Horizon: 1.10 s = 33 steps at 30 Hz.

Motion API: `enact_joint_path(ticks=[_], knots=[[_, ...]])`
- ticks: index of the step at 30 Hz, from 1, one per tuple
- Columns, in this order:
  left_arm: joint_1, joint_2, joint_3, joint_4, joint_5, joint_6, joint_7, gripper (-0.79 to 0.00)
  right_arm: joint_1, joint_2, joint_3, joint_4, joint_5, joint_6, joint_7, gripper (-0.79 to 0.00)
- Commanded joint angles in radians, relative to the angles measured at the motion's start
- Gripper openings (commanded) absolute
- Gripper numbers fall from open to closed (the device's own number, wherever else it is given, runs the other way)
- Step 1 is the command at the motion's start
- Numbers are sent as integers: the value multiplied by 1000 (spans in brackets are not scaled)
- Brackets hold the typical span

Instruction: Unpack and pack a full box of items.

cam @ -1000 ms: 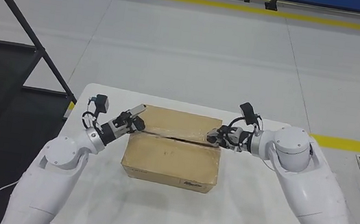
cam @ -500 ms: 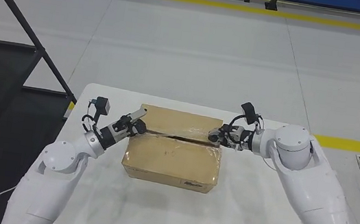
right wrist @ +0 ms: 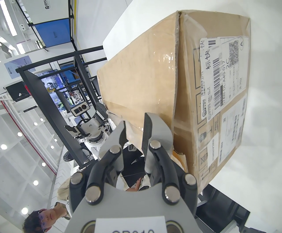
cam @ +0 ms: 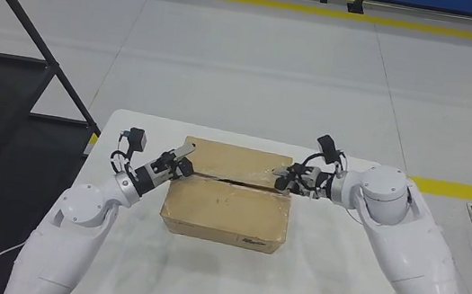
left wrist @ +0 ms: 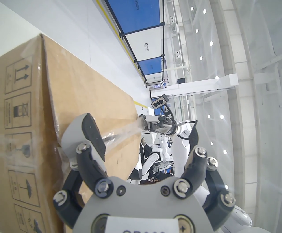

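The box (cam: 226, 207) sits on the bench (cam: 314, 269) between my left pincer (left wrist: 141, 129), released beside the seam (cam: 227, 180), and my right pincer (right wrist: 135, 122), opening at the flap (cam: 234, 159).

One cardboard box (cam: 226, 202) on one table (cam: 309, 275). Two grippers, left (cam: 183, 158) and right (cam: 283, 179), at the box's opposite ends. One strip of tape (left wrist: 123, 132) above the box's top. Three white labels (right wrist: 222, 72) on one end of the box.
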Motion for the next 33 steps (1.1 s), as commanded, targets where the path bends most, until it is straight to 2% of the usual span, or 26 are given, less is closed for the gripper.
enact_joint_path(ticks=[1, 5, 10, 12, 13, 14, 16, 20, 24, 33], knots=[[2, 1, -1, -3, -1, -1, 0, 0, -11, 4, 19, -19, 5, 1, -19, 0], [6, 1, -3, -10, -2, 0, -3, 0, -50, 15, 70, -87, 27, -17, -61, 0], [9, 2, -4, -14, -1, 0, -3, 0, -112, 22, 104, -197, 62, -103, -77, 0], [10, 2, -3, -15, -1, -1, -1, 0, -110, 18, 85, -199, 63, -127, -67, -394], [10, 2, -3, -16, -1, -1, -1, 0, -101, 14, 72, -194, 60, -131, -81, -446], [11, 2, -3, -16, -1, -1, -1, 0, -91, 9, 55, -185, 68, -141, -82, -533], [11, 3, -3, -16, -2, -2, -1, 0, -61, -2, 26, -151, 77, -163, -87, -782], [14, 3, -4, -15, -5, -2, -2, 0, -10, -22, -26, -77, 93, -221, -92, -785], [16, 3, -3, -17, -7, -2, -3, 0, 67, -45, -88, 24, 96, -175, -56, -785], [18, 4, -3, -25, -11, -2, -7, 0, 177, -89, -182, 224, 94, -166, 9, -785]])
